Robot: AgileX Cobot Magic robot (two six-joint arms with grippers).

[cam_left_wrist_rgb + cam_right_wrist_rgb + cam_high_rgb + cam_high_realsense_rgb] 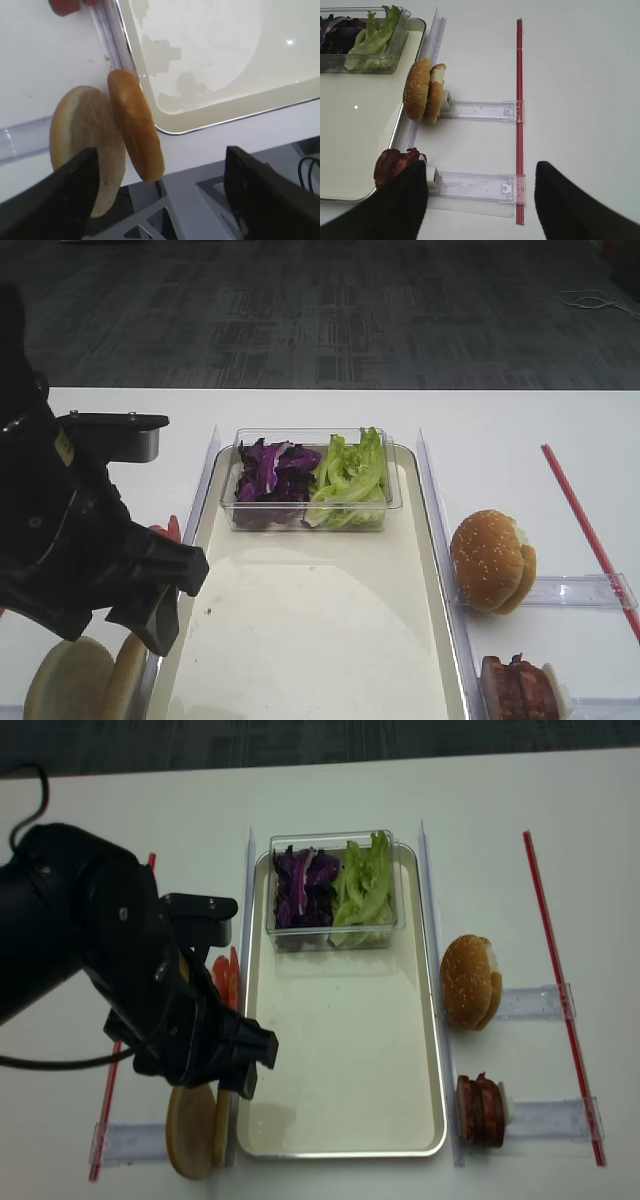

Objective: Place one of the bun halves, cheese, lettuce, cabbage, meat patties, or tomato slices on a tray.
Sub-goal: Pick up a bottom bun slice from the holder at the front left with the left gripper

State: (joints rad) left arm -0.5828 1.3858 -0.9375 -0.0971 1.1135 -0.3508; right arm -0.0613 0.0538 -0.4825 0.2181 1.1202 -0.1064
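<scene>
the step in hand looks like the reach for a bun. the left gripper (160, 197) hangs with jaws spread wide, empty, over the bun halves (107, 142), which stand on edge, pale faces and tan crust, just outside the tray (225, 120)'s corner; next it must lower and close on one. right gripper (481, 202) is also spread, empty.

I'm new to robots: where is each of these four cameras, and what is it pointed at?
Exterior high: high at the table's near edge, facing the tray and tub; left arm fills the left.
Realsense: overhead, straight down; left arm visible.
Right wrist: on the right arm, over the sesame bun; open right hand tips show.
Left wrist: on the left arm, over the bun halves; open left hand tips show.
Shared: every view shows the tray.
</scene>
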